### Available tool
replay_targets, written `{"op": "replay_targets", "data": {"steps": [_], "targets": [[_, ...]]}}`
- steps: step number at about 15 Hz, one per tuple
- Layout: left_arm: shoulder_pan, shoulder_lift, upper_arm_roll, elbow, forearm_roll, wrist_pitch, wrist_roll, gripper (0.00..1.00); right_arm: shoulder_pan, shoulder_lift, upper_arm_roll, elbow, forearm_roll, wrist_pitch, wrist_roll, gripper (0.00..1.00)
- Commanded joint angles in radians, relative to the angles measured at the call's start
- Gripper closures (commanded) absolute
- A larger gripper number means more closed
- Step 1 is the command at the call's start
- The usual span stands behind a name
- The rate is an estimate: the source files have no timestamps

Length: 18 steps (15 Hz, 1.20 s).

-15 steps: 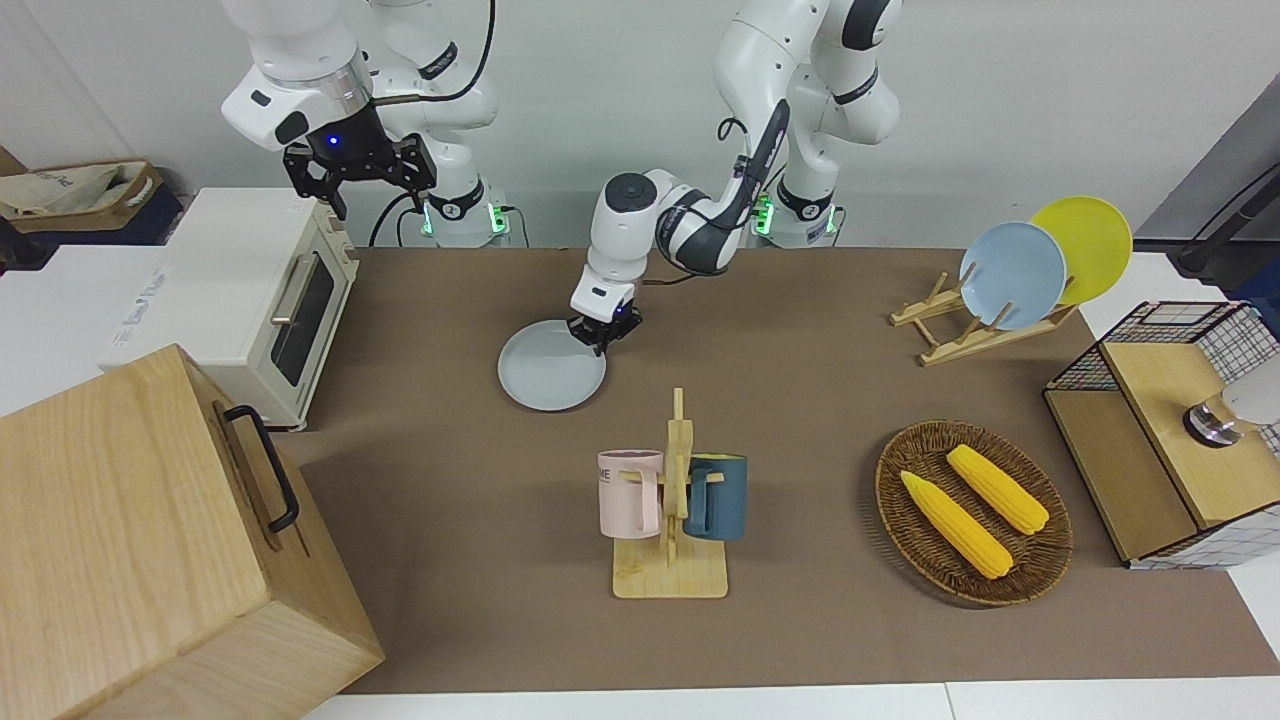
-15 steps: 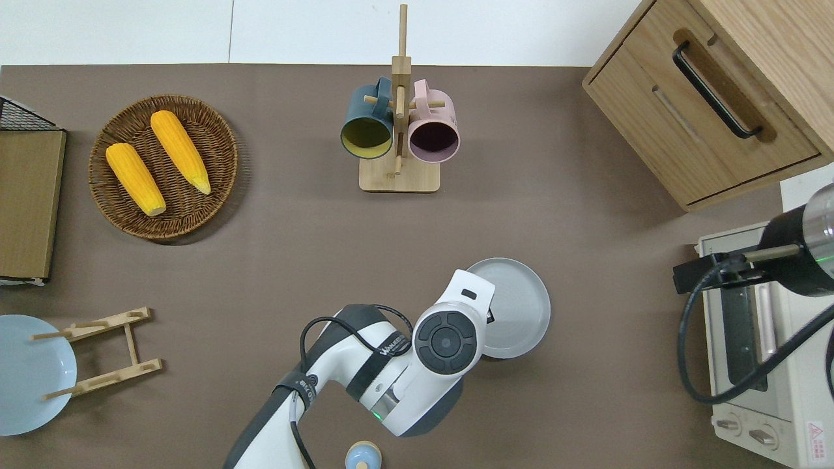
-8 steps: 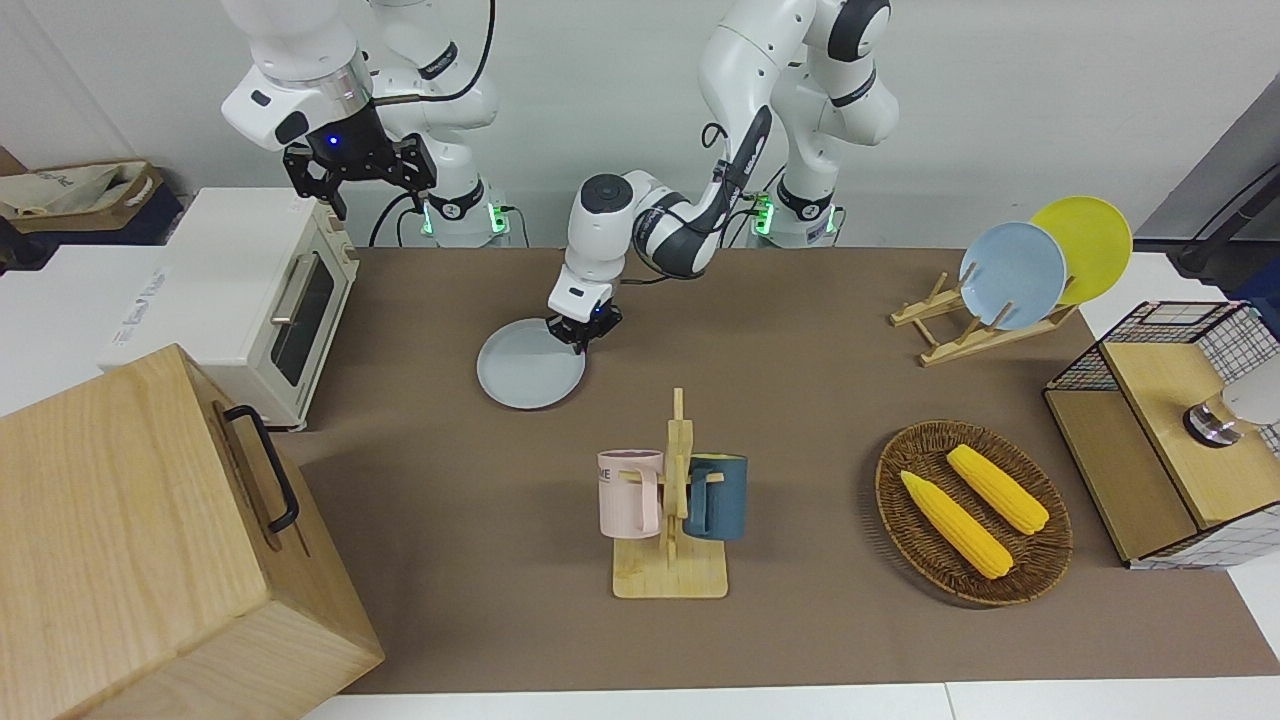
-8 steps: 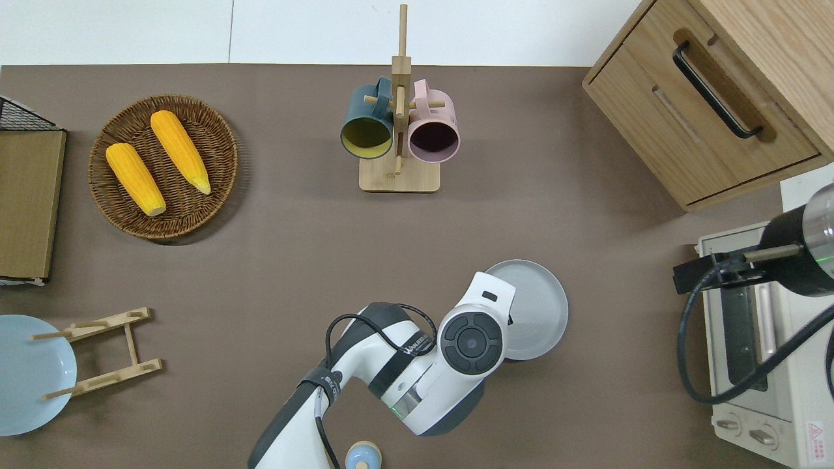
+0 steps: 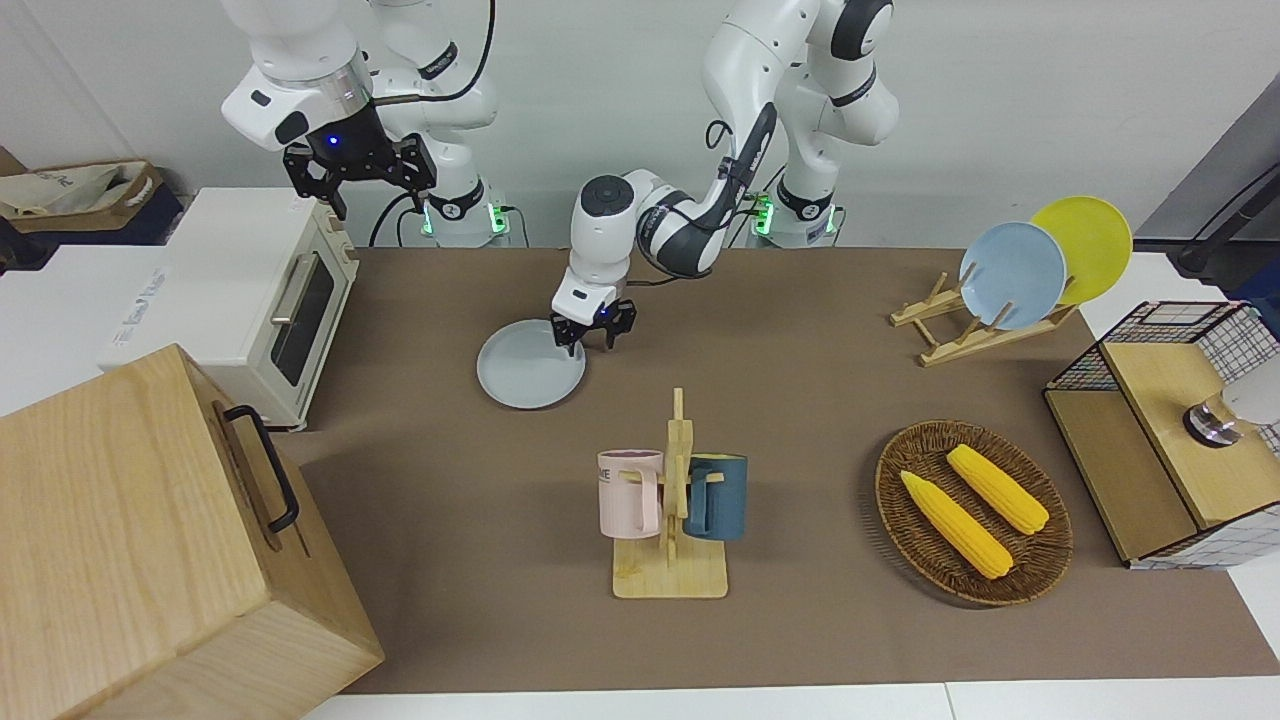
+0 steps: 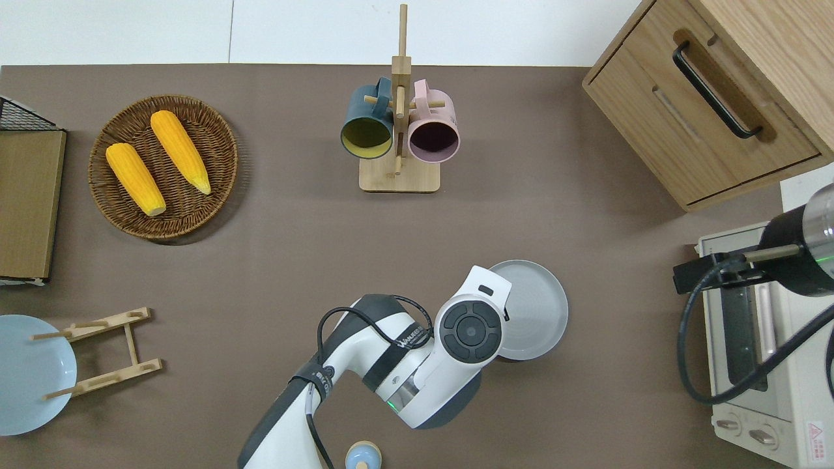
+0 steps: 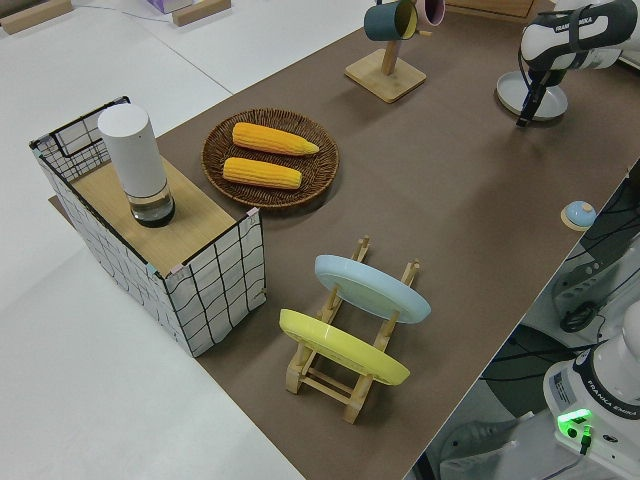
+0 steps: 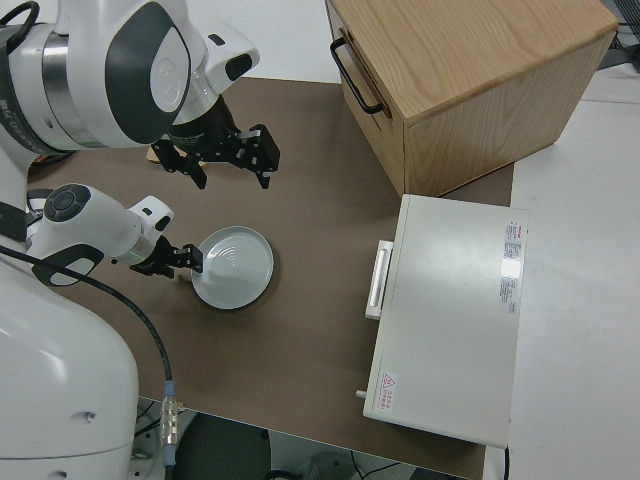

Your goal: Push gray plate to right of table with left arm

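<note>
The gray plate (image 5: 527,368) lies flat on the brown table (image 5: 800,400), between the mug rack and the robots, toward the right arm's end. It also shows in the overhead view (image 6: 535,311) and the right side view (image 8: 238,268). My left gripper (image 5: 592,338) is open and empty, pointing down at the plate's rim on the side toward the left arm's end. One finger is over the rim and one is outside it. The overhead view hides the fingers under the wrist (image 6: 469,329). My right gripper (image 5: 357,172) is parked, open.
A white toaster oven (image 5: 250,290) and a wooden cabinet (image 5: 130,530) stand at the right arm's end. A mug rack (image 5: 670,500) stands mid-table. A basket with corn (image 5: 972,512), a plate rack (image 5: 1010,275) and a wire crate (image 5: 1170,430) are toward the left arm's end.
The left gripper slid the plate toward the right arm's end, then the plate stopped. The gripper has drawn back slightly and its fingers have spread open. The right arm has not moved.
</note>
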Motion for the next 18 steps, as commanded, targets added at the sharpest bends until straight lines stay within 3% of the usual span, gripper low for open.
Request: {"op": "replay_targets", "data": {"steps": [1, 6, 13, 18], "targets": [[0.061, -0.085, 0.008, 0.0, 0.001, -0.127, 0.133, 0.01, -0.019, -0.002, 0.016, 0.009, 0.004, -0.016, 0.012, 0.017], [0.178, -0.171, 0.008, 0.0, -0.037, -0.256, 0.336, 0.01, -0.019, -0.002, 0.016, 0.009, 0.004, -0.016, 0.013, 0.017], [0.411, -0.291, 0.014, 0.012, -0.037, -0.437, 0.67, 0.01, -0.019, -0.002, 0.016, 0.009, 0.004, -0.016, 0.013, 0.017], [0.563, -0.303, 0.015, 0.162, -0.025, -0.613, 0.873, 0.01, -0.02, -0.002, 0.016, 0.009, 0.004, -0.016, 0.012, 0.017]]}}
